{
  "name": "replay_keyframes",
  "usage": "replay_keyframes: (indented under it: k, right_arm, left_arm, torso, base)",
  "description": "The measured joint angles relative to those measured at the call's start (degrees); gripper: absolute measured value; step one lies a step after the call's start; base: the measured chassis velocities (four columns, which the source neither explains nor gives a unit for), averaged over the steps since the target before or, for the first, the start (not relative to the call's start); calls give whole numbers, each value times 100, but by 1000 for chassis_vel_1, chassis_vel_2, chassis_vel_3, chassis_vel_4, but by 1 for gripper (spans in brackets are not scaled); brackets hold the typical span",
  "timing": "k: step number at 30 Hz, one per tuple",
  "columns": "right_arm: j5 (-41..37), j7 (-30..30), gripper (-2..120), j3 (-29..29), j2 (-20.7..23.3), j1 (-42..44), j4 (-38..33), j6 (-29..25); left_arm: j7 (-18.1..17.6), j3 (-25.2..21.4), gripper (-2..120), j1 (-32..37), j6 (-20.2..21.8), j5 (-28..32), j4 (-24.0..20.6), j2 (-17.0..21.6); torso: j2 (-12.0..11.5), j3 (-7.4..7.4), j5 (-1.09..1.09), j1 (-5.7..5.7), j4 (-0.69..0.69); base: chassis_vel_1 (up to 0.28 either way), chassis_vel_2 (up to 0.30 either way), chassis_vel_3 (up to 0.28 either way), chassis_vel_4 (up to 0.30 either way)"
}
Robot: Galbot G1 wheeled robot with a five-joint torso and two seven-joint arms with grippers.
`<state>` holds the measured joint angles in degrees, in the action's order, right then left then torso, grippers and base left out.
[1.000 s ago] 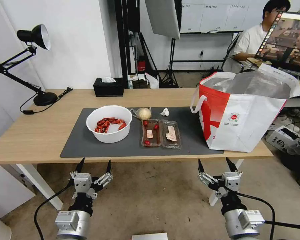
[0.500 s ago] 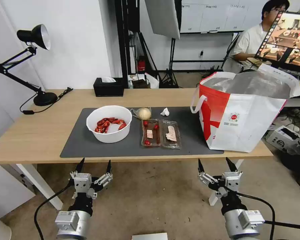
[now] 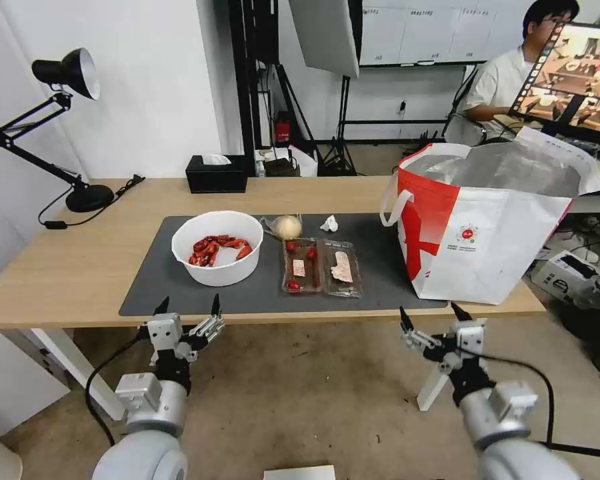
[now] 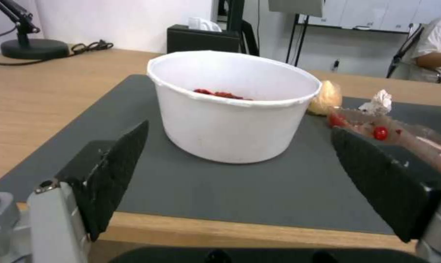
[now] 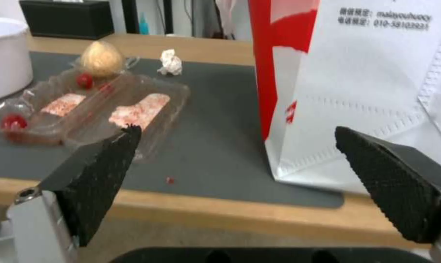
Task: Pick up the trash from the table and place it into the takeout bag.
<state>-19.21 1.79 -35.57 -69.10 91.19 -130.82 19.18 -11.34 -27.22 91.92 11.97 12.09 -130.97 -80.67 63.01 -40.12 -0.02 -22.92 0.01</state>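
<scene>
On the table [image 3: 67,267] a dark grey mat carries the trash: a white bowl of red shells [image 3: 217,247] [image 4: 233,106], a wrapped beige bun [image 3: 287,227] [image 5: 101,58], an open clear clamshell box [image 3: 322,267] [image 5: 94,109] and a crumpled tissue [image 3: 330,223] [image 5: 171,62]. The white-and-red takeout bag [image 3: 493,227] [image 5: 357,91] stands open at the table's right end. My left gripper [image 3: 187,309] [image 4: 240,175] hovers open just before the front edge, facing the bowl. Level with it, my right gripper [image 3: 431,315] [image 5: 235,171] is open near the bag's front corner.
A black desk lamp [image 3: 67,73] stands at the back left with its cable on the wood. A black tissue box [image 3: 217,173] sits at the back edge. White table legs [image 3: 80,370] stand below, beside my arms. Boxes lie on the floor at the right.
Both arms have reached forward, bringing the open grippers up to the table's front edge. The things on the table have not moved.
</scene>
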Motion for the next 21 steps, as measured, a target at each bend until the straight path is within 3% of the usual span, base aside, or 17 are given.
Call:
replay_keyframes:
  k: [15,21]
  right_arm:
    - [-224,57,100,216,61,-110,145,-15]
    - [-268,7,100,462,152,-93,168,-295]
  left_arm:
    - [69,45,100,87,-80,-43,60,-42]
    - [224,52,100,143,-63,-20,-36,-161]
  torso:
    - [0,1,2,0,-1]
    - [1,1,2,0,-1]
  base:
    - [0,0,0,0]
    - [0,0,0,0]
